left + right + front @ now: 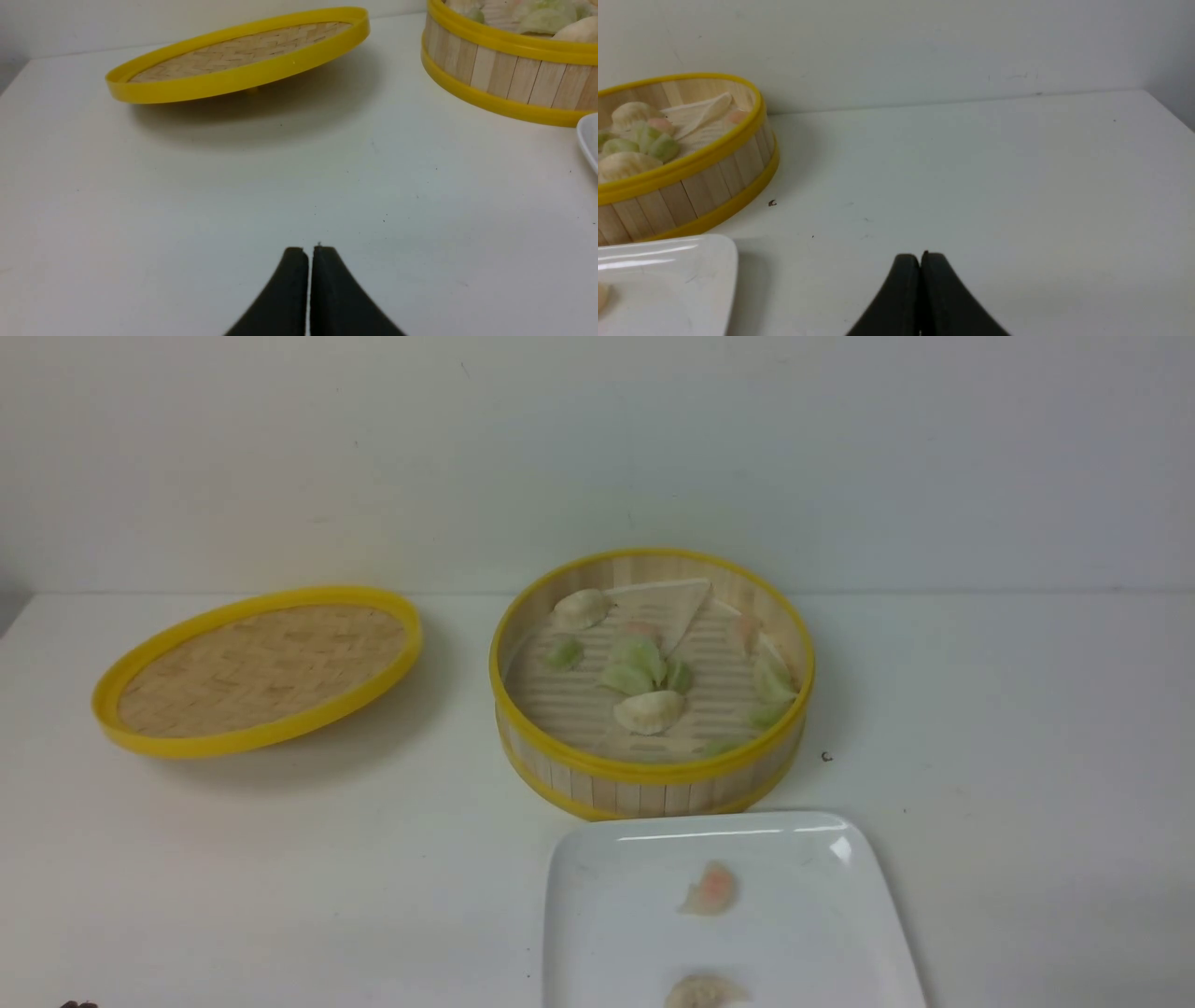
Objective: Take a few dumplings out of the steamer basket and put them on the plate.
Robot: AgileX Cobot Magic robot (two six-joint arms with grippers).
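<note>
The steamer basket (651,773) stands mid-table and holds several dumplings, cream ones (650,711), green ones (635,665) and two pinkish ones (747,632), beside a flat triangular paper piece. The white plate (616,915) lies in front of it with a pinkish dumpling (711,889) and a cream dumpling (704,991) at the frame's bottom edge. Neither gripper shows in the front view. My left gripper (309,249) is shut and empty over bare table, short of the basket (504,74). My right gripper (920,256) is shut and empty over bare table, to the right of the basket (691,186) and plate (668,280).
The flat woven lid (261,663) with a yellow rim lies tilted at the left of the table; it also shows in the left wrist view (238,60). A white wall runs along the back. A small dark speck (826,757) lies right of the basket.
</note>
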